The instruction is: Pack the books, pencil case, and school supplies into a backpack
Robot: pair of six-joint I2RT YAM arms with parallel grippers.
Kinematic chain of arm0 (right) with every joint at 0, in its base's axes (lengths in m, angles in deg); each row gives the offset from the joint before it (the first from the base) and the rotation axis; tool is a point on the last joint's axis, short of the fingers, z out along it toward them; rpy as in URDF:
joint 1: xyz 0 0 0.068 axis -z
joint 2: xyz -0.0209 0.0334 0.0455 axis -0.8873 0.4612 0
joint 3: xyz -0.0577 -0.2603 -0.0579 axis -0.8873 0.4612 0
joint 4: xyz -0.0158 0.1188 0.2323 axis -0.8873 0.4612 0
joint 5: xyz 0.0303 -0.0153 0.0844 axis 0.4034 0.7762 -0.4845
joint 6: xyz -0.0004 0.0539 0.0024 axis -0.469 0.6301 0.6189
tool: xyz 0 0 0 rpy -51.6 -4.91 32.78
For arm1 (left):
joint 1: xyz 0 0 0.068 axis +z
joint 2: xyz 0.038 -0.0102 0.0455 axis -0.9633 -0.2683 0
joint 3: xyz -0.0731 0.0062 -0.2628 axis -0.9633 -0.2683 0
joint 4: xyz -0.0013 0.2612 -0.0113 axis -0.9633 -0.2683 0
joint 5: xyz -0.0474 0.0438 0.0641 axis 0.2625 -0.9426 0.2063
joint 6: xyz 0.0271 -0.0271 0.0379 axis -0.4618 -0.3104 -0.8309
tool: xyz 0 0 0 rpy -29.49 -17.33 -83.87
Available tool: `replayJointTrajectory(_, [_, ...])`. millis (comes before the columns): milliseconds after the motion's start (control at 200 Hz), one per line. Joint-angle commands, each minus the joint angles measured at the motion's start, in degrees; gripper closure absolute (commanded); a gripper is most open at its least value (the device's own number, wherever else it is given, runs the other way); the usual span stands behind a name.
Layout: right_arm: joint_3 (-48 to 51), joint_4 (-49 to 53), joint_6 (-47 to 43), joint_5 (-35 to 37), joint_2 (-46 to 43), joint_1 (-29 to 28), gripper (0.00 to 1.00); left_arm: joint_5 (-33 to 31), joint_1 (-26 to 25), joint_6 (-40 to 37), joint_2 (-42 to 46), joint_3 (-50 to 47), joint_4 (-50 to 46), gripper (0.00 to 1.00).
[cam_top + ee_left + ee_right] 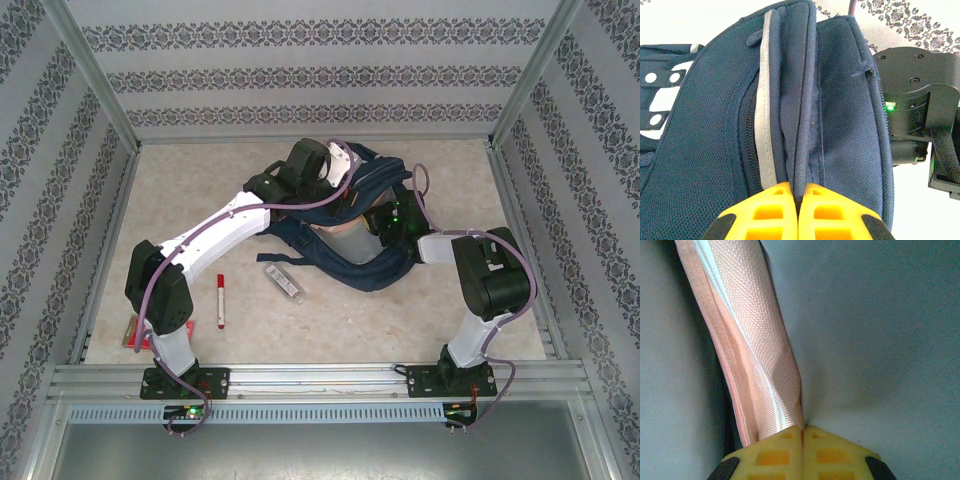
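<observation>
Backpack [368,272] lies mid-table [180,200]. Left gripper [799,192] is clamped on its navy rim [801,125]; right gripper [802,432] pinches peach lining [755,340]. Risk: thin fabric slips free under tension and the mouth collapses. Pencil case [284,281] and marker [221,300] lie outside.

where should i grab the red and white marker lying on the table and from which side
Take the marker by its white barrel at mid-length, coming straight down from above. It lies flat with its long axis running near to far, so the grip should close across it, left to right. The pencil case lies apart on its right, leaving room.
</observation>
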Motion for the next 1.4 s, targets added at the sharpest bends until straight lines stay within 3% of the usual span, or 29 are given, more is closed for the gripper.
replayJointTrajectory(0, [-2.9, -2.7, 0.5, -0.5, 0.4, -1.0, 1.00, 3.3, -0.3, -1.1, 3.3, 0.9, 6.5, 1.00])
replayJointTrajectory(60, [-3.5, -2.3, 0.6, -0.9, 0.1, -1.3, 1.00, 3.3, -0.2, -1.2, 3.3, 0.7, 6.4, 1.00])
replayJointTrajectory(100, [-4.0, -1.3, 0.5, -1.0, -0.1, -1.4, 0.92, 3.3, -0.1, -1.3, 3.4, 0.6, 6.3, 1.00])
replayJointTrajectory(140, [-4.5, 0.4, 0.3, -1.2, -0.6, -1.4, 0.67, 3.4, 0.0, -1.3, 3.4, 0.6, 6.2, 1.00])
replayJointTrajectory(170, [-4.6, 1.6, -0.1, -1.2, -0.7, -1.3, 0.62, 3.5, 0.0, -1.3, 3.5, 0.6, 6.3, 1.00])
replayJointTrajectory(340, [-4.6, 4.7, -1.6, -0.8, -1.2, -0.7, 0.65, 3.4, 0.2, -0.9, 3.8, 0.0, 6.8, 1.00])
replayJointTrajectory(475, [-5.9, 4.5, -2.4, -1.0, 0.2, -0.6, 0.83, 3.7, 0.2, -0.7, 3.7, -0.1, 7.0, 1.00])
replayJointTrajectory(555, [-6.7, 4.6, -2.5, -1.2, 0.4, -0.9, 0.88, 3.5, 0.2, -0.8, 3.9, -0.1, 6.7, 1.00])
replayJointTrajectory(600, [-7.2, 5.7, -2.9, -1.2, -0.1, -1.1, 0.88, 3.4, 0.2, -0.8, 4.1, -0.2, 6.7, 1.00])
replayJointTrajectory(675, [-8.3, 10.0, -4.0, -0.4, -1.3, -1.1, 0.69, 3.4, 0.2, -1.0, 4.2, -0.3, 6.6, 1.00])
replayJointTrajectory(715, [-8.7, 12.4, -4.9, 0.4, -2.0, -1.1, 0.67, 3.3, 0.2, -1.0, 4.3, -0.3, 6.5, 1.00])
replayJointTrajectory(819, [-9.8, 16.6, -6.6, 1.0, -2.5, -0.8, 0.75, 3.3, 0.2, -0.8, 4.5, -0.5, 6.7, 1.00])
replayJointTrajectory(939, [-10.1, 17.2, -7.2, 1.1, -2.0, -0.7, 0.93, 3.5, 0.2, -0.4, 4.7, -0.7, 7.2, 1.00])
replayJointTrajectory(1064, [-11.5, 20.7, -9.3, 2.6, -2.1, -1.1, 0.82, 3.7, 0.3, -0.3, 4.8, -1.0, 7.0, 1.00])
replayJointTrajectory(1394, [-15.3, 29.6, -15.8, 6.8, -2.4, -1.9, 0.76, 3.9, 0.3, 0.0, 4.9, -1.2, 7.2, 1.00])
